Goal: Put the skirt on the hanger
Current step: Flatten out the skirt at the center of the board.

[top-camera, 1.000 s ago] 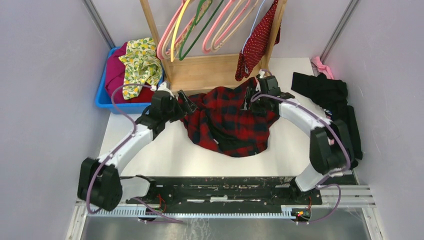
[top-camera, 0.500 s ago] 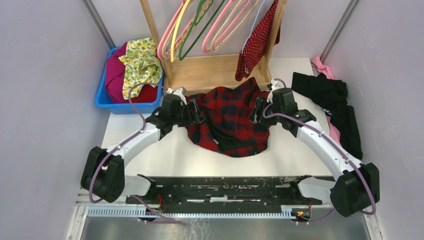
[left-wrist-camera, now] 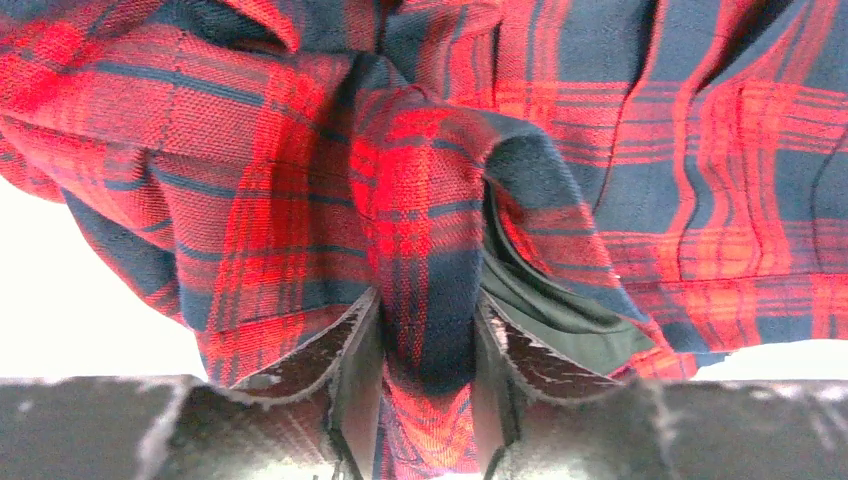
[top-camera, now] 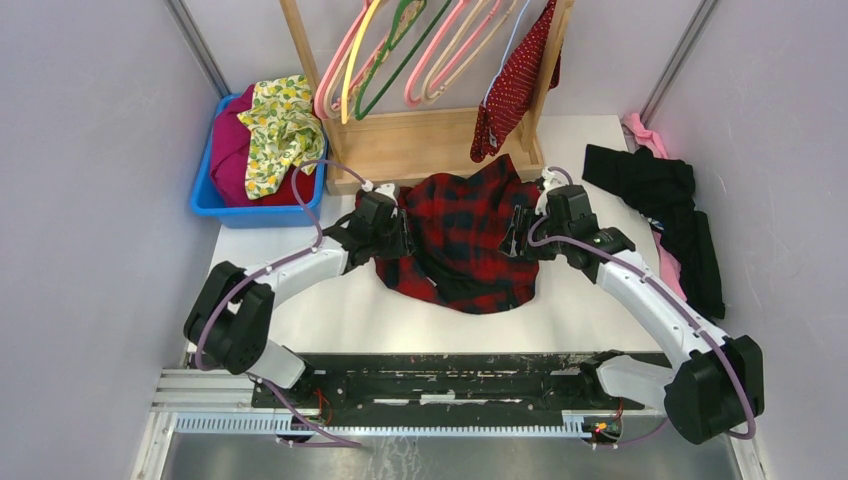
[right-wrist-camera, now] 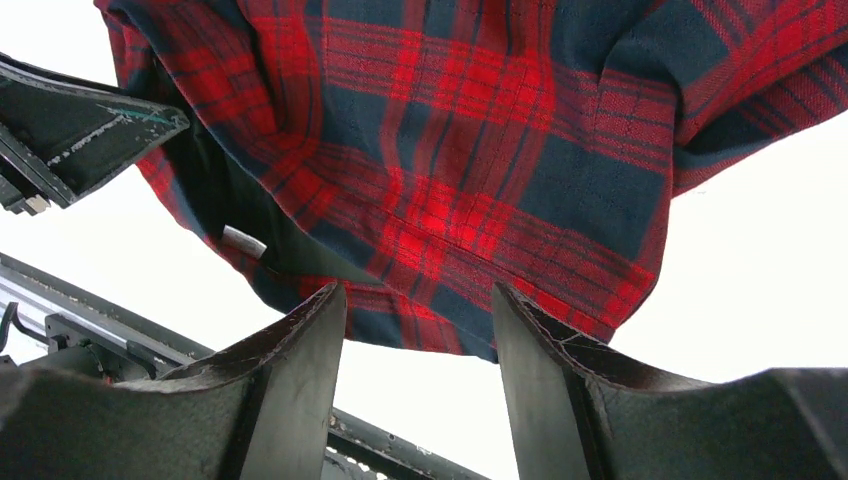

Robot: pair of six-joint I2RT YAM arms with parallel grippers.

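The skirt (top-camera: 512, 85), dark red with white dots, hangs at the right end of the wooden rack on the thin pale hanger (top-camera: 506, 45); both grippers are well below it. A red-and-black plaid garment (top-camera: 460, 240) lies crumpled on the table between the arms. My left gripper (top-camera: 402, 235) is at its left edge. In the left wrist view its jaws (left-wrist-camera: 428, 310) are shut on a raised fold of the plaid cloth (left-wrist-camera: 300, 150). My right gripper (top-camera: 515, 232) hovers at the garment's right edge, open (right-wrist-camera: 418, 300), with nothing between the fingers and plaid (right-wrist-camera: 450, 130) beyond them.
A blue bin (top-camera: 205, 195) at back left holds magenta and lemon-print cloth. The wooden rack (top-camera: 420, 140) carries pink, yellow and green hangers (top-camera: 400, 50). A black garment (top-camera: 660, 190) and a pink cloth (top-camera: 645, 135) lie along the right wall.
My left gripper slid right onto the plaid garment's edge and closed on a fold. The right arm's elbow swung out towards the near right, and its gripper shifted slightly right, staying open.
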